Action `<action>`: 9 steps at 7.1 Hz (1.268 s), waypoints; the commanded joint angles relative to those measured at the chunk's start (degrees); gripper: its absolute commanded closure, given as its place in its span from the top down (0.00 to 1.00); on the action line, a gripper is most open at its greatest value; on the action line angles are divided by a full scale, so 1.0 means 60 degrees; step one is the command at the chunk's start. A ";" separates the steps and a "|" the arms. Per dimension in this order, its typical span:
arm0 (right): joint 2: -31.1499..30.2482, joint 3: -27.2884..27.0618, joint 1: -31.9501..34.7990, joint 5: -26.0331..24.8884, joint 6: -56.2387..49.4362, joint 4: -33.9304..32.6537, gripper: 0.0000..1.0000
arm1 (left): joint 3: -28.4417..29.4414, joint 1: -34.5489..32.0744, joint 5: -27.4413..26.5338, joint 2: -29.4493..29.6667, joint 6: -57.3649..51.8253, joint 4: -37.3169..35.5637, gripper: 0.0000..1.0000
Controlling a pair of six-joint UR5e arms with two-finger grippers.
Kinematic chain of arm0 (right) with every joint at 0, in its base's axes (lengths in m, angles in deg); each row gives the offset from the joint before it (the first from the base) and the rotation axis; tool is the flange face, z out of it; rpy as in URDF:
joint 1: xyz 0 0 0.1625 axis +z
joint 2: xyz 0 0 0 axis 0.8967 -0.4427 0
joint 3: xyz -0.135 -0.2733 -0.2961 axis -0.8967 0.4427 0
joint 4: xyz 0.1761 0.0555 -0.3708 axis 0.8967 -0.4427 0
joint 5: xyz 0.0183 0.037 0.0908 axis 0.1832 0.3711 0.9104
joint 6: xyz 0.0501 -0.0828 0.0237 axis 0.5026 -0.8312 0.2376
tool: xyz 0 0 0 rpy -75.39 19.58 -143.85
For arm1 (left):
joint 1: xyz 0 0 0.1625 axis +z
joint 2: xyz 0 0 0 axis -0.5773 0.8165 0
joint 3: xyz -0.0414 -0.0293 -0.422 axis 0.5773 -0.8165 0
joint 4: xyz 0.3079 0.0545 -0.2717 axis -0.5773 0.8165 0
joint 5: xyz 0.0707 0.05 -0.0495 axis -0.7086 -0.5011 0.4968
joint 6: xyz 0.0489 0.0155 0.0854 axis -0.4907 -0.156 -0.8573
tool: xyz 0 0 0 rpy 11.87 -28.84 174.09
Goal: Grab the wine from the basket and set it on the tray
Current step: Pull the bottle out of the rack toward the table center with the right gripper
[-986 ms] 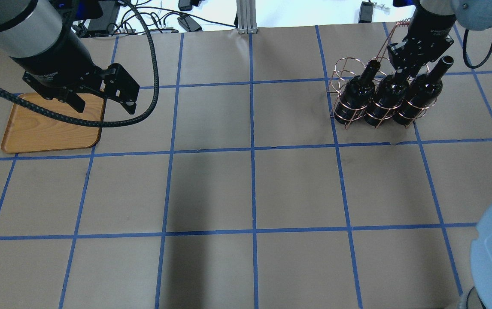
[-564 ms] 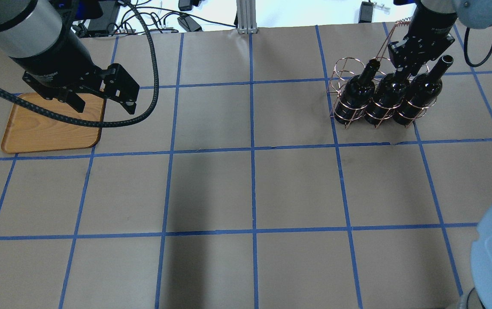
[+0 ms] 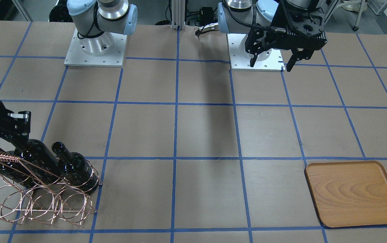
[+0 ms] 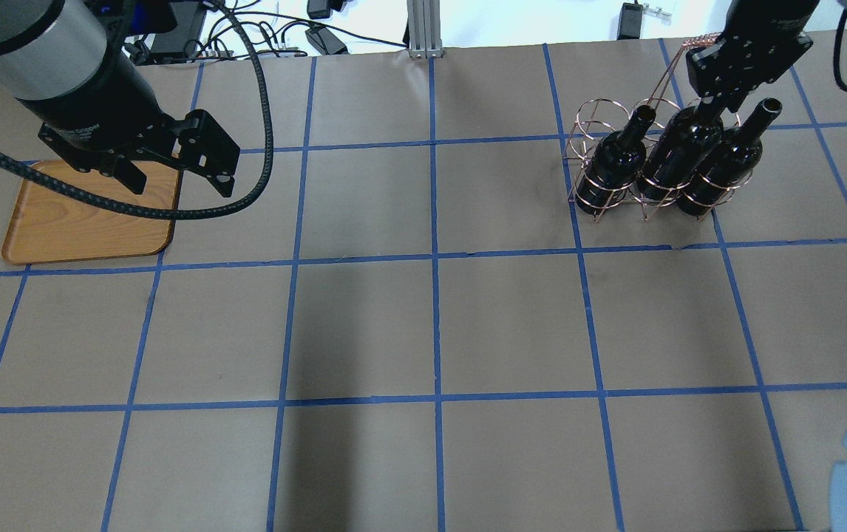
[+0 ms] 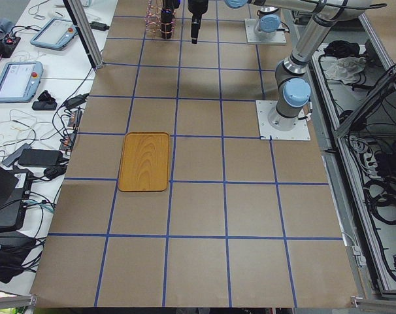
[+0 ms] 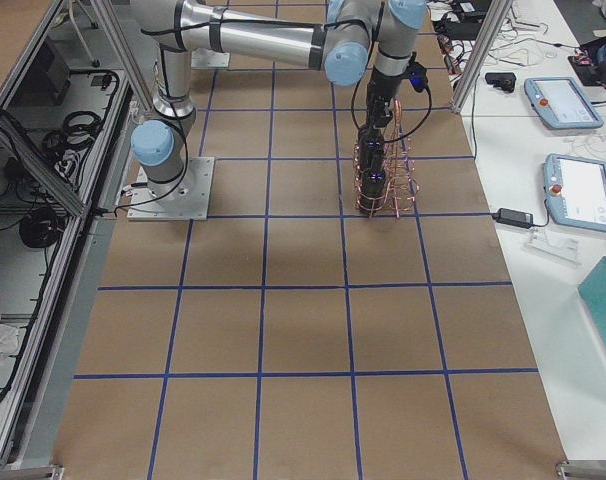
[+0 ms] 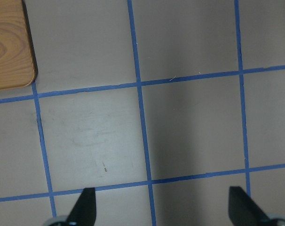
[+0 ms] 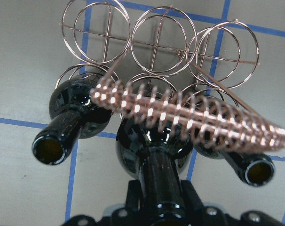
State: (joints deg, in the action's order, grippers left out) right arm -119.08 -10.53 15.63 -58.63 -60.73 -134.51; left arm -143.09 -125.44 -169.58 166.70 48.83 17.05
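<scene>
My right gripper [image 4: 712, 103] is shut on the neck of the middle wine bottle [image 4: 678, 151] and holds it partly raised out of the rose-copper wire basket [image 4: 592, 118]. Two more dark bottles, one [image 4: 616, 159] on its left and one [image 4: 726, 166] on its right, stand in the basket's rings. The right wrist view shows the held neck [image 8: 159, 179] between my fingers, under the coiled handle [image 8: 189, 117]. The wooden tray [image 4: 61, 229] lies at the far left and holds nothing. My left gripper [image 4: 179, 177] hangs open and empty above bare table, to the right of the tray and nearer me.
The brown table [image 4: 431, 332] carries a blue tape grid. Cables and power bricks [image 4: 320, 37] lie beyond its far edge by an aluminium post [image 4: 423, 29]. The basket's far rings [image 8: 156, 33] hold nothing. The arm bases [image 3: 95, 47] stand on the robot's side.
My right gripper has moved up and away with the middle bottle, which now stands higher in its ring. The left arm has not moved.
</scene>
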 commanded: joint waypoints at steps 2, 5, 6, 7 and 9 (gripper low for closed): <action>-0.1120 0.0345 0.0046 -0.0133 -0.0012 0.1491 0.00 | 0.0012 0.0000 0.0008 0.0004 0.0000 -0.0031 1.00; -0.1197 0.0359 0.1154 -0.0091 0.1268 0.2077 0.00 | 0.0012 0.0000 0.0008 -0.0011 0.0000 -0.0016 1.00; -0.1138 0.0316 0.1595 0.0040 0.1798 0.2064 0.00 | 0.0012 0.0000 0.0022 0.0004 0.0000 -0.0031 1.00; -0.1109 0.0228 0.2020 0.0535 0.2587 0.2079 0.00 | 0.0012 0.0000 -0.0006 -0.0011 0.0000 -0.0016 1.00; -0.0818 0.0169 0.3117 0.0569 0.3979 0.1905 0.00 | 0.0012 0.0000 -0.0006 -0.0010 0.0000 -0.0016 1.00</action>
State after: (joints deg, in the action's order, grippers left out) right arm -125.17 -9.34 30.35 -55.63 -42.17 -122.38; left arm -143.02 -125.44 -169.49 166.72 48.83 16.91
